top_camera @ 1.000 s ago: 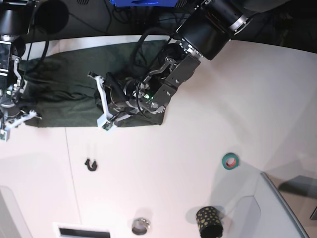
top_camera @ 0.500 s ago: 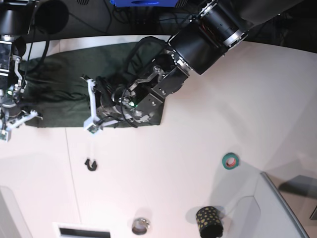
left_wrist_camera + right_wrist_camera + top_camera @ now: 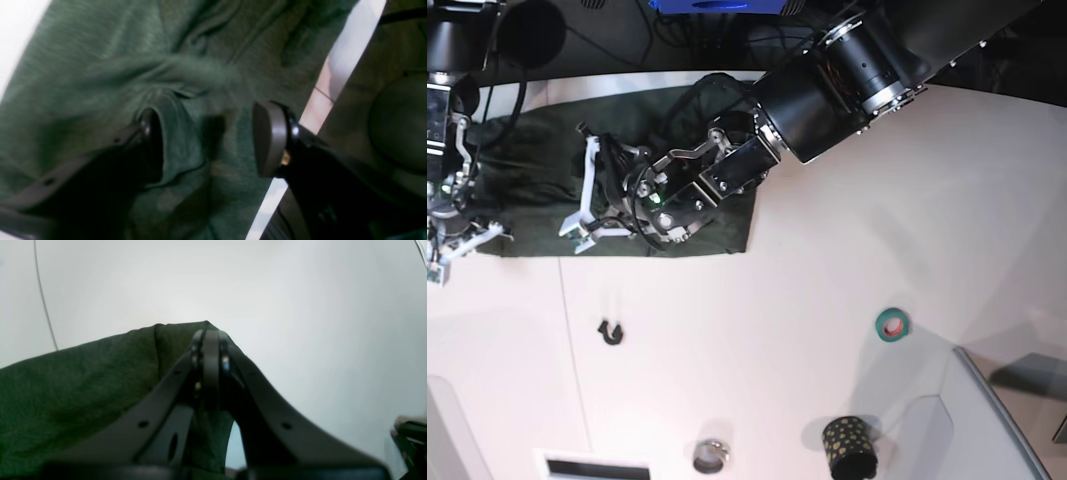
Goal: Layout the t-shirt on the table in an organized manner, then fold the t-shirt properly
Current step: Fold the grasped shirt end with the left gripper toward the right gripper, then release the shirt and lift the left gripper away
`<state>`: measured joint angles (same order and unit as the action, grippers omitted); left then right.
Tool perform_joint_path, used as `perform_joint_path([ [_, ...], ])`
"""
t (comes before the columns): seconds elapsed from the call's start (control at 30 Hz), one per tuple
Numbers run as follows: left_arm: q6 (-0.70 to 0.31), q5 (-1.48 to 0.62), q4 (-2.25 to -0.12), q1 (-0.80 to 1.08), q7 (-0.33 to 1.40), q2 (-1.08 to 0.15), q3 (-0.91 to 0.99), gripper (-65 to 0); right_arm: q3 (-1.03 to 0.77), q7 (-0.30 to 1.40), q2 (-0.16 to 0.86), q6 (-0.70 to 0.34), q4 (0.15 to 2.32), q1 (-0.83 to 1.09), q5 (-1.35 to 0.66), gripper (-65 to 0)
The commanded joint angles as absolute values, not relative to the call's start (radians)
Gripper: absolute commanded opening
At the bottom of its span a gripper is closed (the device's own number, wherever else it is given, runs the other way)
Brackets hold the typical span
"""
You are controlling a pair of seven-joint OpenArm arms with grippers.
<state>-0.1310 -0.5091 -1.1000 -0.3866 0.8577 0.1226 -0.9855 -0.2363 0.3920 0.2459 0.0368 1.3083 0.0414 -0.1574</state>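
Fingers: left (image 3: 206,140) spread over t-shirt (image 3: 100,66); right (image 3: 210,340) pinching t-shirt corner above table (image 3: 300,306).

Beyond the curved far edge of the white bench (image 3: 847,250) the floor lies dark, strewn with black cables (image 3: 667,35), and a blue object (image 3: 717,5) shows at the top edge. A grey bin corner (image 3: 997,420) juts in at lower right. Even overhead light throws soft shadows. A thin dark seam (image 3: 572,340) runs across the surface.
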Motion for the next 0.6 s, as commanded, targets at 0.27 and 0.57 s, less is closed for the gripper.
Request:
perform_joint_path([
  [0.27,-0.136,-0.529,-1.319,-0.400,0.866,0.062,-0.905,-28.6,-0.239,0.369,0.259,0.038,1.389,0.033,-0.157,-64.2],
  [0.57,-0.136,-0.527,-1.764,-0.110,0.924,-0.154,-0.283,-64.8,-0.084,0.441,0.217,-0.205,1.616,0.119,-0.153,-64.8],
])
